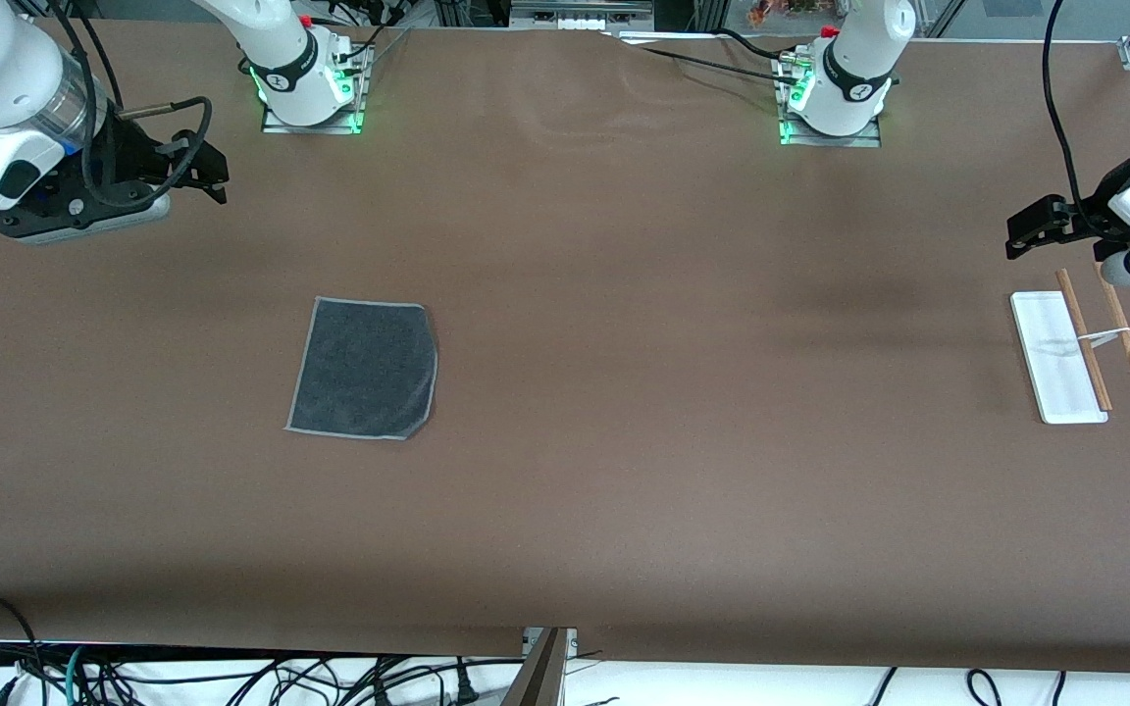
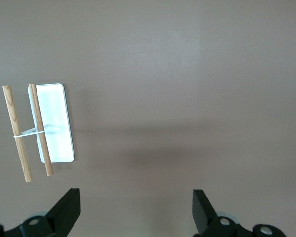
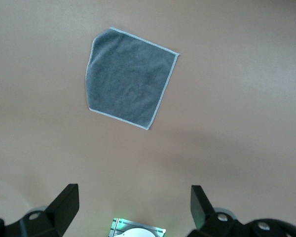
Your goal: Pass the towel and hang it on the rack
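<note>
The dark grey towel (image 1: 364,368) lies flat on the brown table toward the right arm's end; it also shows in the right wrist view (image 3: 130,84). The rack (image 1: 1058,356), with a white base, two brown rods (image 1: 1085,338) and a thin white crosspiece, is at the left arm's end; it also shows in the left wrist view (image 2: 56,123). My right gripper (image 1: 207,169) (image 3: 134,202) is open and empty, up in the air, apart from the towel. My left gripper (image 1: 1024,233) (image 2: 136,205) is open and empty, over the table beside the rack.
The two arm bases (image 1: 310,93) (image 1: 832,103) with green lights stand along the table's edge farthest from the front camera. The right arm's base also shows in the right wrist view (image 3: 138,229). Cables (image 1: 231,677) lie past the table's nearest edge.
</note>
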`<move>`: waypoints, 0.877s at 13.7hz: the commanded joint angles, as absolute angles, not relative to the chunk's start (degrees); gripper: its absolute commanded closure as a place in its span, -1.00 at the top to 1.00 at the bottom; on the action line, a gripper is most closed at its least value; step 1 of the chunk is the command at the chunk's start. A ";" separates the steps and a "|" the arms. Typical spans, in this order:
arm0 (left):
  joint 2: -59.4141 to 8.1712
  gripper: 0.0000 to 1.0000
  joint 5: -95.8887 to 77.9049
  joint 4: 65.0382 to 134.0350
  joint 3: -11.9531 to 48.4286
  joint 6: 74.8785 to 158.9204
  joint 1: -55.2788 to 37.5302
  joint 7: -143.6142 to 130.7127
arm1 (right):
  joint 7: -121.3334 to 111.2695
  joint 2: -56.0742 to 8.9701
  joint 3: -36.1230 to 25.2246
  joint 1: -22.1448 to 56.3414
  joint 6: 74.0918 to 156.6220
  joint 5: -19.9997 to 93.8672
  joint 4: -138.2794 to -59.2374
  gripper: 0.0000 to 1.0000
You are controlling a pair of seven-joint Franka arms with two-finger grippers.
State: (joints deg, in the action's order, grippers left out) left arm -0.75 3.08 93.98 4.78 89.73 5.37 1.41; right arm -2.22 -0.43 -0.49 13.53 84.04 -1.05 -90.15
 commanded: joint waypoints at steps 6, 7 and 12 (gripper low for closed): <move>-1.32 1.00 1.67 92.37 5.01 87.46 5.71 2.55 | -1.49 -0.61 0.44 12.74 83.23 -1.85 -89.65 1.00; -1.32 1.00 1.67 92.37 5.01 87.54 5.89 2.64 | -1.49 -0.62 0.44 12.74 83.23 -1.85 -89.65 1.00; -1.32 1.00 1.67 92.29 5.01 87.36 5.71 2.64 | -1.49 -0.62 0.44 12.74 83.23 -1.76 -89.74 1.00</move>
State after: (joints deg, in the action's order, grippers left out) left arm -0.75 3.08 93.98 4.80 88.82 5.37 1.41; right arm -2.22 -0.55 -0.49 13.53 83.90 -1.05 -90.17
